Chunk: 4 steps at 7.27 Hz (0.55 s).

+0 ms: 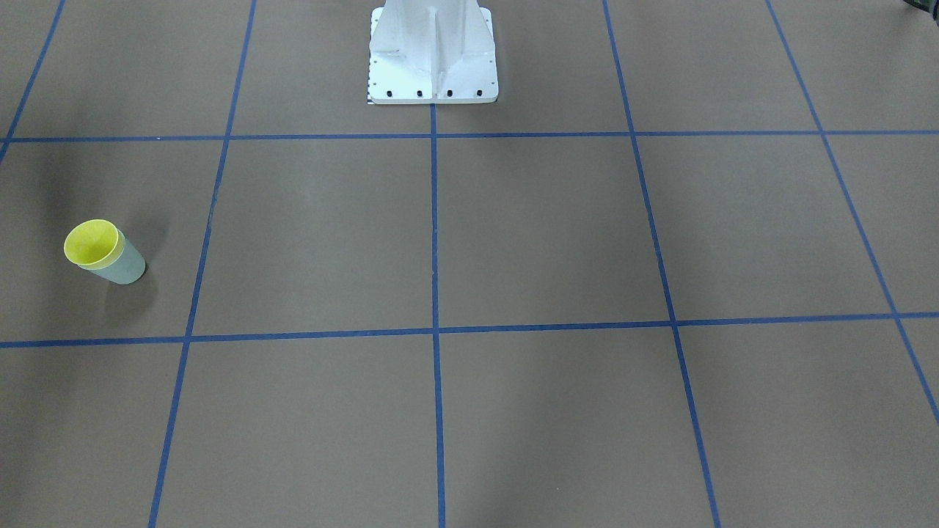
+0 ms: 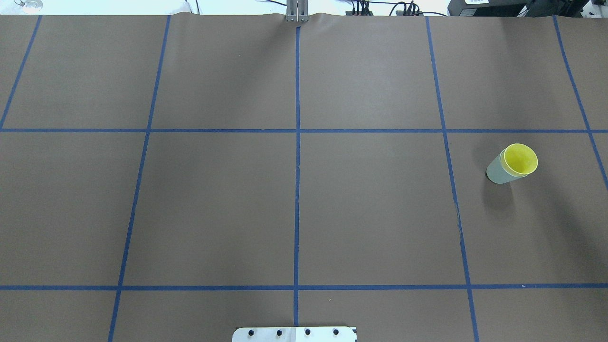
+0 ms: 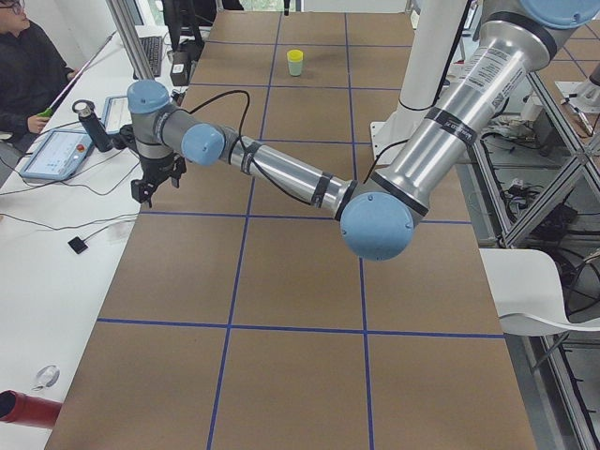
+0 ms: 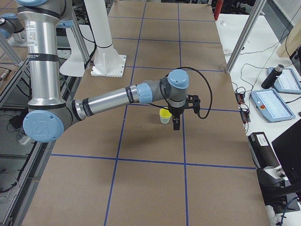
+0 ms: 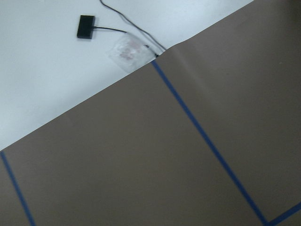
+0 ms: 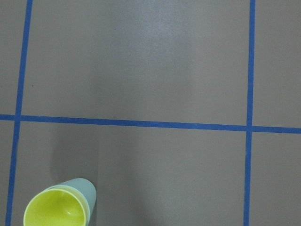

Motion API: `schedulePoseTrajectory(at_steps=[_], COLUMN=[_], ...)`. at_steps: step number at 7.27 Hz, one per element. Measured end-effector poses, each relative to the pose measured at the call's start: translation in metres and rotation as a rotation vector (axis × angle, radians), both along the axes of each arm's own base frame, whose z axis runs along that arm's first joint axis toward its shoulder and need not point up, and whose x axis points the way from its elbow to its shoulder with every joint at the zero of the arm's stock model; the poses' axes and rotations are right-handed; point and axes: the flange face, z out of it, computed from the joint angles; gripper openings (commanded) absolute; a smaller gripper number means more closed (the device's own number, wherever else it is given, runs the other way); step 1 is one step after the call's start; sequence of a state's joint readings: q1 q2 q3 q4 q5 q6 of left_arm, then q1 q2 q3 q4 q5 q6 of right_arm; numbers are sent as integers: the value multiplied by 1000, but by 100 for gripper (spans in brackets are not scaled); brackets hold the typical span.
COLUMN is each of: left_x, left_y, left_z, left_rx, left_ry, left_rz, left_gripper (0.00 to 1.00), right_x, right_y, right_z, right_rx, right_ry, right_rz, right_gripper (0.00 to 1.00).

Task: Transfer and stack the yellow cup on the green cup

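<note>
The yellow cup [image 1: 92, 242] sits nested inside the green cup [image 1: 126, 268], upright on the brown table, on the robot's right side. The pair also shows in the overhead view, yellow cup [image 2: 521, 159] in green cup [image 2: 495, 173], and at the bottom left of the right wrist view [image 6: 56, 211]. My right gripper [image 4: 176, 125] hangs just beside the stacked cups [image 4: 164, 115], apart from them; I cannot tell whether it is open or shut. My left gripper [image 3: 155, 185] hovers over the table's operator-side edge, far from the cups; it is open.
The white robot base [image 1: 433, 59] stands at the table's robot side. Blue tape lines grid the brown paper. Beyond the paper edge a small black box [image 5: 86, 27] and a plastic bag [image 5: 129, 49] lie on white surface. An operator [image 3: 23, 66] sits by tablets.
</note>
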<state>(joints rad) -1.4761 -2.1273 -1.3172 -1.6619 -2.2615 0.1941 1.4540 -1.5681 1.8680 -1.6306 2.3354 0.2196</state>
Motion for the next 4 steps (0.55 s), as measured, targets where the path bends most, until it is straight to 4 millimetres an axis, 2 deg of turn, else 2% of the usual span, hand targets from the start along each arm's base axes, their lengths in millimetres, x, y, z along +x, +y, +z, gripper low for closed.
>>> schedulePoseTrajectory(at_steps=[1,2,4], left_x=[-17,-26,-53], left_y=[14,33,68], left_z=[41,79,135], left_rx=[-49,-103,-164], left_ry=[-6,-6,0], left_rz=[-10,-29,-85], left_gripper=[100,100,100], right_x=[19,33,54], right_y=[9,19,41], right_z=[15,30,56], right_rx=[-8,-23,-68], right_ry=[-5,-2,7], right_rz=[10,24,59], right_gripper=[99,99,99])
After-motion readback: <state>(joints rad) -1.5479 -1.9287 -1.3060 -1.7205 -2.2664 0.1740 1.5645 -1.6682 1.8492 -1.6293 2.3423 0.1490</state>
